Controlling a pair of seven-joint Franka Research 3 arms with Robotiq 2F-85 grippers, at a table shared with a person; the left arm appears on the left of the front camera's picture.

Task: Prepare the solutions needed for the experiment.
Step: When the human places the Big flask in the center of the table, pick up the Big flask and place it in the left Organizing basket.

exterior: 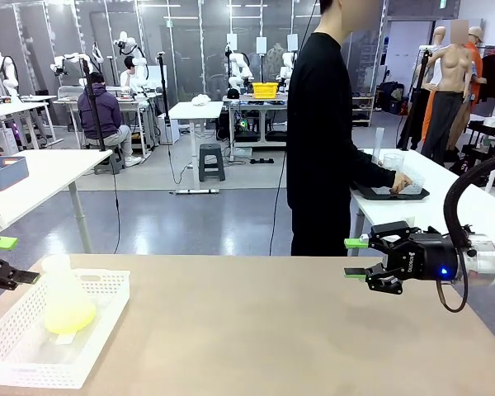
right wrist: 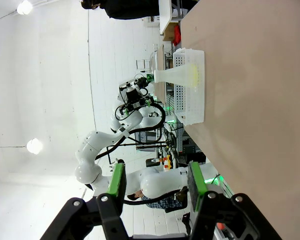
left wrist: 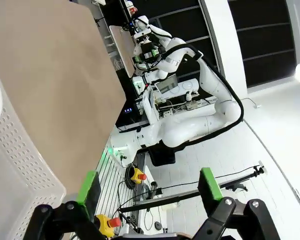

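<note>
Smooth tan tabletop (exterior: 272, 330) bears a perforated basket (exterior: 99, 330) holding yellow-green solutions (exterior: 66, 312); both jaws released.

One flask (exterior: 64, 299), one basket (exterior: 99, 326), two end effectors.

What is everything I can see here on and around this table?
Table: one, tan, across the foreground.
Basket: one, white perforated plastic, table's left end.
Conical flask: one, whitish translucent, upright in the basket.
Solution: small amount, pale yellow-green, in the flask's bottom.
Side table: one, white, far right behind.
Tray: one, black, on that side table.
Person: one, black top, reaching to the tray.
Left gripper: black with green pads, open, beside the basket.
Right gripper: same colours, open, above the table's right side.
</note>
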